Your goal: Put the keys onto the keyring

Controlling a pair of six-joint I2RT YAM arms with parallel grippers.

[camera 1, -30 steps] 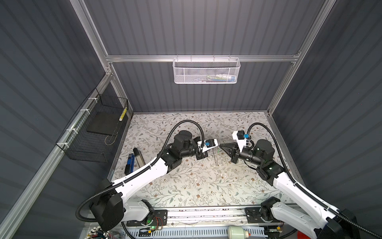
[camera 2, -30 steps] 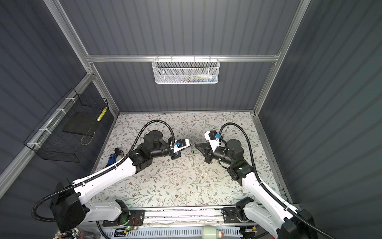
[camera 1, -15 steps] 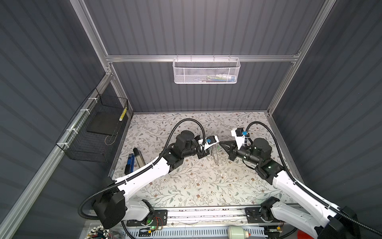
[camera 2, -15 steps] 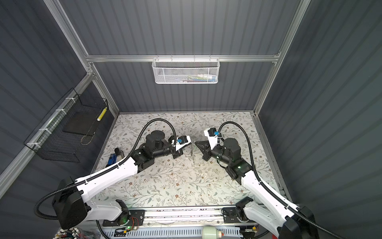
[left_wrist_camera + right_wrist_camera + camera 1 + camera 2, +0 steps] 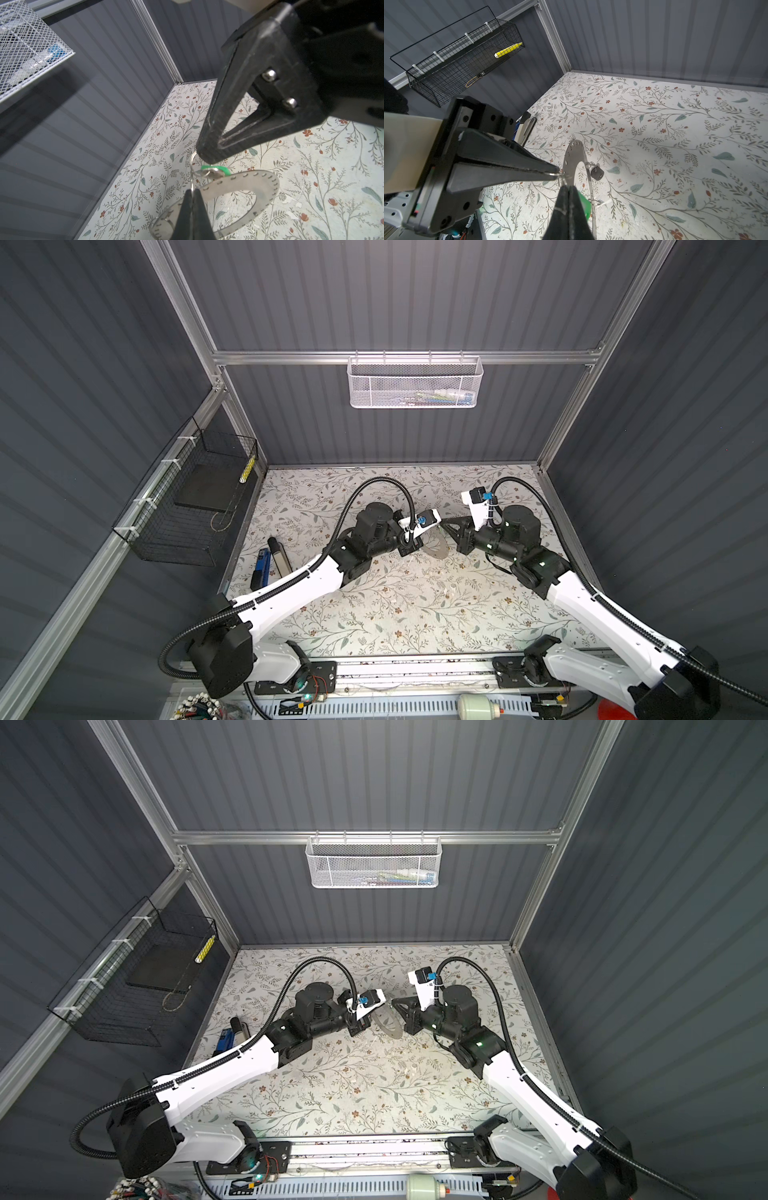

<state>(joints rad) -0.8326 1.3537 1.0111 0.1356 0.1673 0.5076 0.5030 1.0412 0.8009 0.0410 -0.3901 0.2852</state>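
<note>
Two grippers hold the keyring (image 5: 249, 181) in the air over the middle of the flowered table (image 5: 374, 614). The left gripper (image 5: 192, 194) is pinched tight on a wire loop (image 5: 559, 174) at its rim, the right gripper (image 5: 569, 190) closed on a second loop (image 5: 192, 164) beside the green tag (image 5: 224, 168); the black-headed key (image 5: 597, 173) dangles close by.

Centre of the table (image 5: 415, 614) is jammed: left gripper (image 5: 192, 196) and right gripper (image 5: 207, 155) pinched tip to tip on the tilted keyring (image 5: 268, 185). Near half between the arms and the far strip are wide open. Left edge has a blue gadget (image 5: 262, 572), with the black wire basket (image 5: 183, 506) jutting above.
</note>
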